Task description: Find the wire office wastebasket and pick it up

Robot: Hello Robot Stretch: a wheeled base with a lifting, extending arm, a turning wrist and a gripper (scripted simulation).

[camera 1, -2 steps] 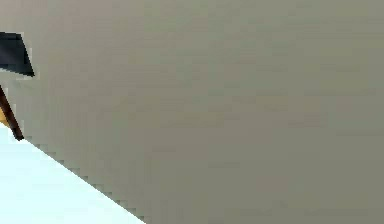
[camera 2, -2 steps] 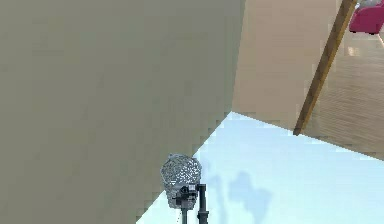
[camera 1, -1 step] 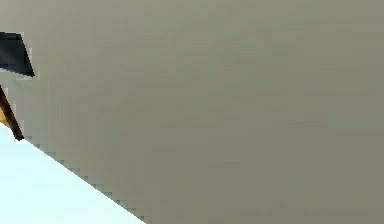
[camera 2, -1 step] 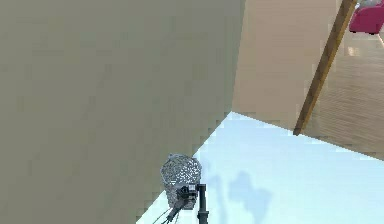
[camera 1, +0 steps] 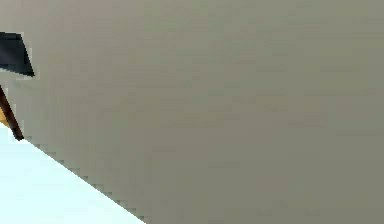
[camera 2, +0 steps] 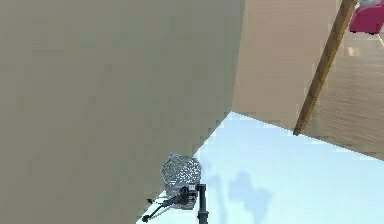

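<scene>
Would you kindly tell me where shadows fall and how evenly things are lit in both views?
Arm side view: soft grey shadows lie on the pale floor right of the arm, near the wire wastebasket; the near wall is dull and even. Forward view: the wall is flat and shadowless, the floor bright.

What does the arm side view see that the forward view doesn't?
Arm side view: a round wire wastebasket, the gripper on its dark arm, a wooden post and something pink. Forward view: a dark shape and a brown wooden leg at its left edge. Both: a plain beige wall and pale floor.
</scene>
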